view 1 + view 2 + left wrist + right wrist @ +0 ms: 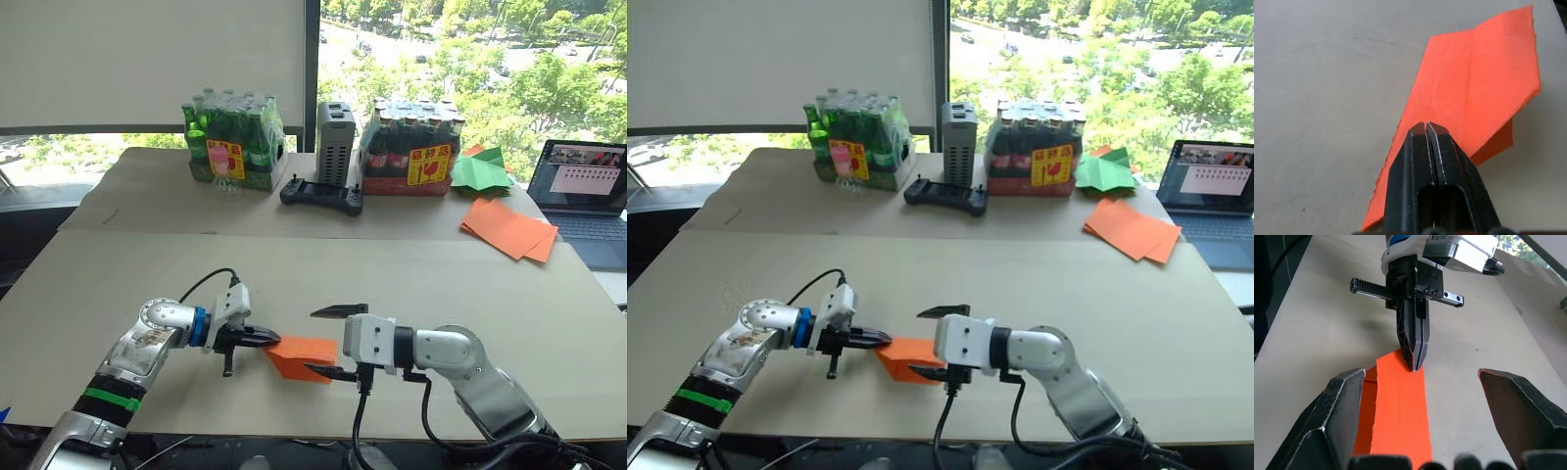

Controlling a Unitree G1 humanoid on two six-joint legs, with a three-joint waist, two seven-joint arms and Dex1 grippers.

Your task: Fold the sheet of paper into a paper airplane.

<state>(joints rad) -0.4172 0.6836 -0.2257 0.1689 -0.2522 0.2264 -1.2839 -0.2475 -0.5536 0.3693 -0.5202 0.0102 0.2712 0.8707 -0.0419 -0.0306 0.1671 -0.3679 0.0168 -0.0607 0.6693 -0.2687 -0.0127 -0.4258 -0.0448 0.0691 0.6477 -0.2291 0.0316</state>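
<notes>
Left pincer (265, 340) clamps the sheet of paper (302, 356), right pincer (338, 341) agape around it, orange pile (507, 229) well apart

Layout: near table edge and back row.

Folded orange sheet of paper (299, 355) lies on the beige table (549, 313) near its front edge, between the left gripper (263, 339) at its left end and the right gripper (333, 342) at its right. Back row, left to right: shrink-wrapped pack of green bottles (233, 144), upright grey box-shaped device (335, 143) with a black handheld controller (321, 196) in front of it, shrink-wrapped pack of dark bottles (411, 147), green folded paper shape (480, 170). A pile of flat orange sheets (509, 228) lies in front of the green shape; an open laptop (588, 196) sits right of the pile.
</notes>
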